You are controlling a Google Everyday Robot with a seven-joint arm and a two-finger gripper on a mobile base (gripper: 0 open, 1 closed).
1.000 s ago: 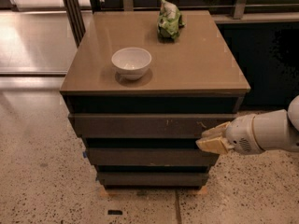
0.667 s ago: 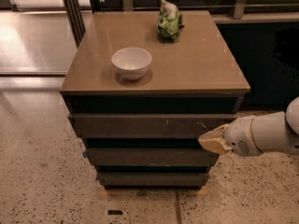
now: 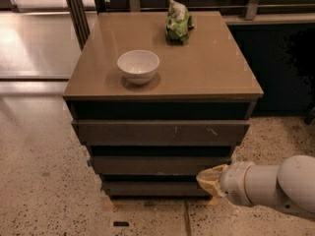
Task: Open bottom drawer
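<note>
A brown three-drawer cabinet (image 3: 206,77) stands on a speckled floor, with a white bowl (image 3: 138,65) and a crumpled green snack bag (image 3: 178,22) on its top. The bottom drawer (image 3: 147,189), the lowest and narrowest front, sits under the middle drawer (image 3: 152,165) with a dark gap between them. The robot's tan-tipped gripper (image 3: 209,180) reaches in from the right at that drawer's right end; it is shut.

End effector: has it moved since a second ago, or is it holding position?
Yes. The end effector has dropped from beside the scratched top drawer front to the right end of the bottom drawer.
</note>
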